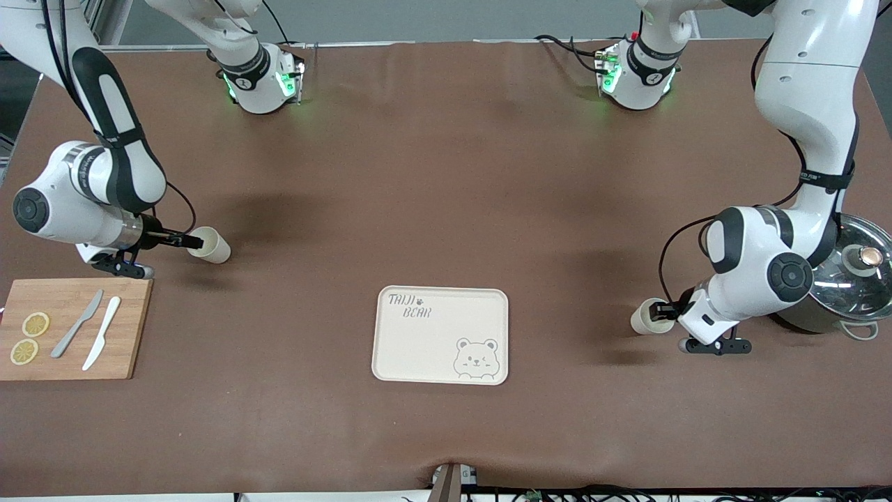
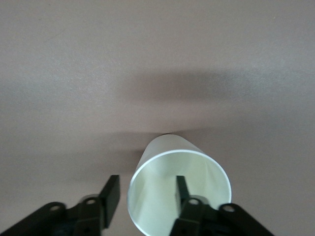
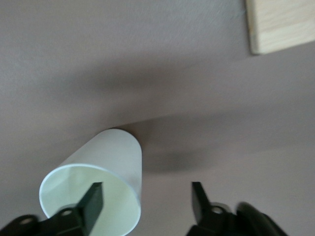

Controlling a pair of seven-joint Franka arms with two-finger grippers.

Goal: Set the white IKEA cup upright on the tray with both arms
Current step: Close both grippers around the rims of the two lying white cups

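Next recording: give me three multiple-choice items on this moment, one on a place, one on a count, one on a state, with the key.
1. Where does the tray sit?
A. on the cutting board
B. on the table, about midway between the two arms' ends
C. lifted in a gripper

2. How many lemon slices lie on the cutting board?
A. one
B. two
C. four

3. How are the two cups placed?
A. upright
B. stacked
C. on their sides

Key:
1 B: the tray lies flat on the brown table with nothing on it.
2 B: two round yellow slices show at the board's edge.
3 A: each cup stands upright, and the left gripper and the right gripper each have one finger inside a cup's mouth and one outside.
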